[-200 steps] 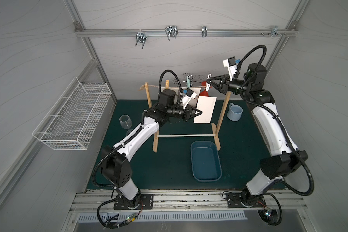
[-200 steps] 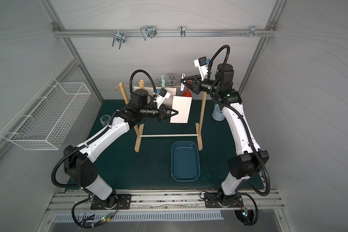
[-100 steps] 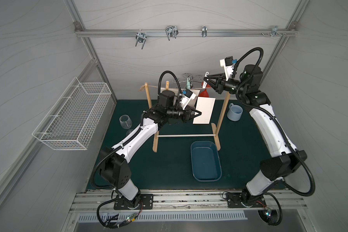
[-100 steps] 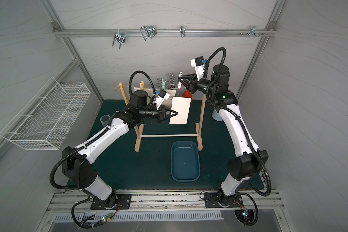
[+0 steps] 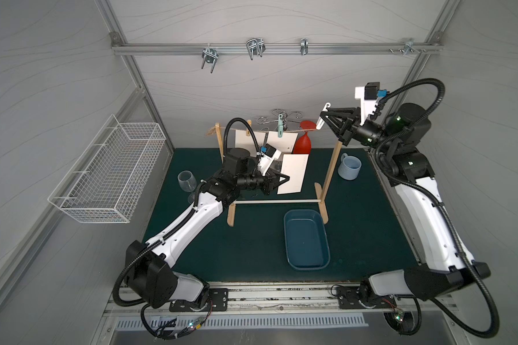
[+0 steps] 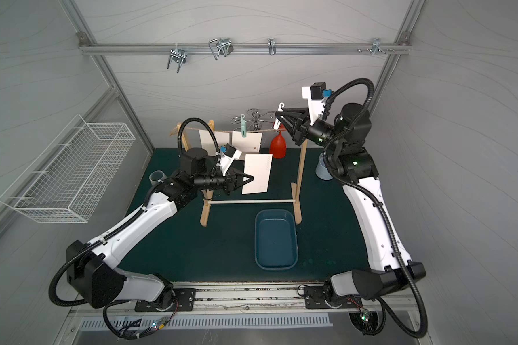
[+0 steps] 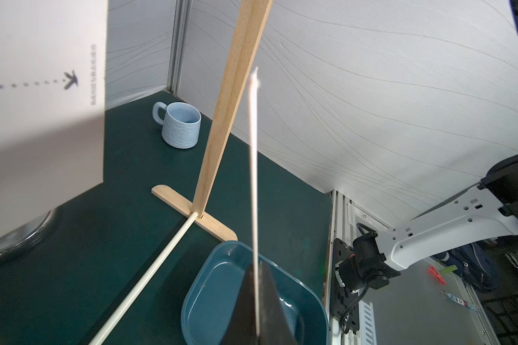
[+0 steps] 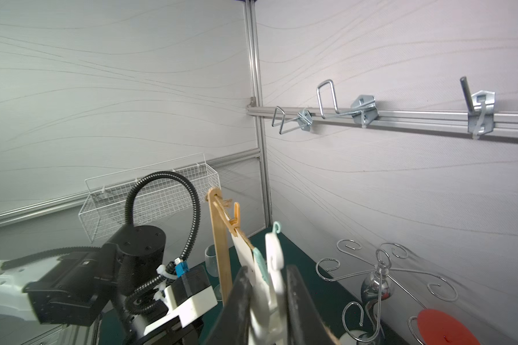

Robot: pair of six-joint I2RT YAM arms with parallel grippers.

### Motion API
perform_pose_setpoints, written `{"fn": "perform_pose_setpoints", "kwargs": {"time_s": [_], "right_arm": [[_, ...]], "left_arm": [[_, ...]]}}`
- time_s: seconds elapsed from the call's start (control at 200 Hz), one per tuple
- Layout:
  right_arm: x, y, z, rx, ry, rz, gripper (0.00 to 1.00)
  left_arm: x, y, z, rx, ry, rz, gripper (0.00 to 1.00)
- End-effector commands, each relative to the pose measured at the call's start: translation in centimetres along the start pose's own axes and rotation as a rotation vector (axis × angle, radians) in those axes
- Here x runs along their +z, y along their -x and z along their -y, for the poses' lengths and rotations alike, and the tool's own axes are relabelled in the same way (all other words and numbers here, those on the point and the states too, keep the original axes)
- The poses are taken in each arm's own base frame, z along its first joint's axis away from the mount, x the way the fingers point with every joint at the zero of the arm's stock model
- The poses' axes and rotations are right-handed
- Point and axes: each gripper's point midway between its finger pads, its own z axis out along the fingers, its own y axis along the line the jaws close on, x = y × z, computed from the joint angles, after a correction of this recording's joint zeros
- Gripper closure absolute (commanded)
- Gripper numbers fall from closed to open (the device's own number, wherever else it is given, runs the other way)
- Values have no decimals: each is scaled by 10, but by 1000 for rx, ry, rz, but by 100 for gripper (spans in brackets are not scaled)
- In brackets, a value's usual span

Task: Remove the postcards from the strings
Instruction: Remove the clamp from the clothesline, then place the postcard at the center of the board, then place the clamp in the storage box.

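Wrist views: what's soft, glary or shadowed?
Left wrist view: the flat white paper postcard in the left gripper is edge-on, its far tip glary and soft; the near hanging white postcard is half in shadow. Right wrist view: the right gripper and its white plastic clothespin are blurred; the metal wall hooks are sharp.

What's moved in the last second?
The right gripper, shut on the white clothespin, drew back slightly toward the robot's right. The left gripper still holds the freed postcard; the other two postcards stay pegged on the string.
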Motion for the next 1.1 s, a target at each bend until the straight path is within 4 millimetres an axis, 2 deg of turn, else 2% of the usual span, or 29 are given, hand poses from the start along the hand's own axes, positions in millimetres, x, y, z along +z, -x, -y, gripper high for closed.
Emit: {"fn": "perform_pose_setpoints", "kwargs": {"time_s": [0.0,0.145,0.295,0.42,0.5,0.715,0.82,0.88,0.986,1.096], "right_arm": [[-21,-7,-23,36,7,-22,100],[-49,-36,-46,102,0,-83,100],[-74,-72,-77,214,40,-152,100],[-92,-114,-96,321,53,-234,100],[-101,-150,-106,407,56,-300,100],[-121,-243,-117,605,19,-458,100],[-126,-283,-121,689,-4,-524,100],[-129,-307,-119,732,-47,-568,100],[-132,-344,-120,793,-88,-636,100],[-133,-370,-123,820,-105,-685,100]], "left_arm": [[-20,7,7,20,49,53,100],[-43,-10,14,-9,109,67,100],[-61,-39,17,-71,157,40,100],[-71,-71,14,-145,196,11,100],[-75,-92,12,-200,210,4,100],[-76,-149,-2,-362,254,-37,100],[-71,-164,-11,-456,285,-45,100],[-69,-178,-22,-523,332,-68,100],[-63,-199,-31,-603,351,-100,100],[-63,-214,-40,-649,390,-107,100]]}}
